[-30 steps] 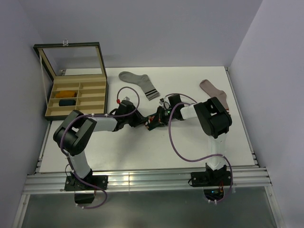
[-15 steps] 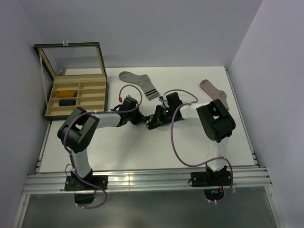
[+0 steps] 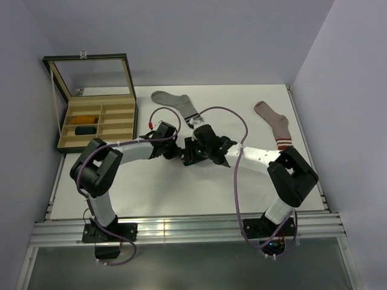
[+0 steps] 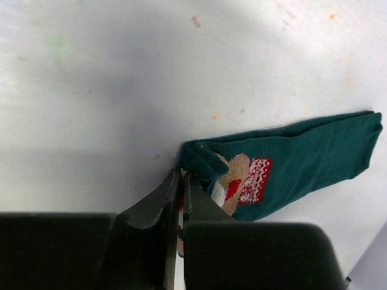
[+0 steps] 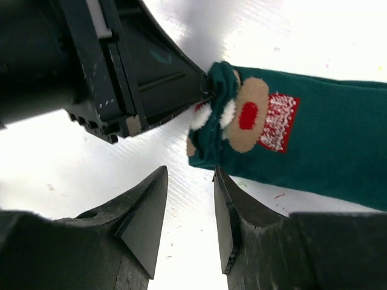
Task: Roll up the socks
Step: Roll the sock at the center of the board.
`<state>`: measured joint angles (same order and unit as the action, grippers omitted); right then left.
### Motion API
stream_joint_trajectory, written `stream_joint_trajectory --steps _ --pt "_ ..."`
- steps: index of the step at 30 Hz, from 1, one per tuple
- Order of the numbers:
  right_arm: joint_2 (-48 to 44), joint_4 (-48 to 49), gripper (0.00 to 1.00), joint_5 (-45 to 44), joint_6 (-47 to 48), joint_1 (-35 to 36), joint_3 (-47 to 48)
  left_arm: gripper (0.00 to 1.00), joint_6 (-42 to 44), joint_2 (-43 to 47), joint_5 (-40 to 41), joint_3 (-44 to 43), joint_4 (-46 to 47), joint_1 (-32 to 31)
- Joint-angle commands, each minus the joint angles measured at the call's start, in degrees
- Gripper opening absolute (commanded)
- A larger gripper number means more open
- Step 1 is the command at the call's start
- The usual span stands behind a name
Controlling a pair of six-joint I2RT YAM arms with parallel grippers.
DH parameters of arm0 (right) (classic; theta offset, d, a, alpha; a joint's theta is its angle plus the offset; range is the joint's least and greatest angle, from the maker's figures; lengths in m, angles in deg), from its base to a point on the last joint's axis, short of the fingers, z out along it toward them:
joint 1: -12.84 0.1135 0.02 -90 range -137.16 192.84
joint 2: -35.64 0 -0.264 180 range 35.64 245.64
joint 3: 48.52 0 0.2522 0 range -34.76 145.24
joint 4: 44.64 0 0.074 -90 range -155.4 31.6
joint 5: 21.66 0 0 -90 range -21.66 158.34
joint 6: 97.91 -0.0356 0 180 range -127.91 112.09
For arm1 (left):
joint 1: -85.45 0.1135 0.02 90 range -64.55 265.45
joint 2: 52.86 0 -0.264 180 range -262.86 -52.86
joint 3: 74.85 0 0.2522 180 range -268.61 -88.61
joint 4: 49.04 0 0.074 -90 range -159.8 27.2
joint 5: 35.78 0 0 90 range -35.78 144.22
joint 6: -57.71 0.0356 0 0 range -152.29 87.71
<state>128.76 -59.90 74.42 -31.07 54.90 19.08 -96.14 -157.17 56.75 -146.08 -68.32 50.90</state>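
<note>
One teal sock [image 4: 290, 160], one grey sock [image 3: 175, 103], one beige sock [image 3: 273, 124], two rolled socks [image 3: 86, 118], one box [image 3: 91, 145].

On the white bench [image 3: 181, 193]: tan compartment box [image 3: 97, 124] upper left, grey striped sock [image 3: 172, 99] upper centre, pinkish-beige sock [image 3: 272, 124] upper right, dark teal sock [image 4: 302, 151] mid-frame.

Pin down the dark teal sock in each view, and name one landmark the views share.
Top external: not distinguishable, mostly hidden under the right gripper at the table centre.
Left wrist: dark teal sock lies right of centre, folded end pinched.
Right wrist: upper right, folded end near centre.
Shared landmark: the left gripper, shut on that folded end.
</note>
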Motion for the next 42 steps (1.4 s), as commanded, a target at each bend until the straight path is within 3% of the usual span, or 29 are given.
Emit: stream_joint_trajectory --steps 1,17,21,28,37,42 --pt "0.0 1.3 0.44 -8.7 3.8 3.2 -0.1 0.0 3.4 0.4 5.9 1.7 -13.0 0.2" --pt "8.0 7.7 0.36 -4.2 1.2 4.9 1.1 0.0 3.1 3.5 7.0 1.8 -15.5 0.2" --pt "9.0 8.5 0.32 -2.8 0.5 4.6 0.4 0.0 3.0 3.4 6.7 1.8 -15.5 0.2" --pt "11.1 4.6 0.13 -2.7 -0.9 2.9 1.1 0.01 2.8 4.8 6.4 2.5 -14.8 0.1" --pt "13.7 0.4 0.08 -0.2 -0.9 1.4 1.9 0.18 2.5 10.7 6.5 7.4 -8.9 0.3" --pt "15.0 -0.4 0.08 1.4 -0.5 1.3 2.9 0.38 2.3 13.4 4.8 11.1 -4.9 0.3"
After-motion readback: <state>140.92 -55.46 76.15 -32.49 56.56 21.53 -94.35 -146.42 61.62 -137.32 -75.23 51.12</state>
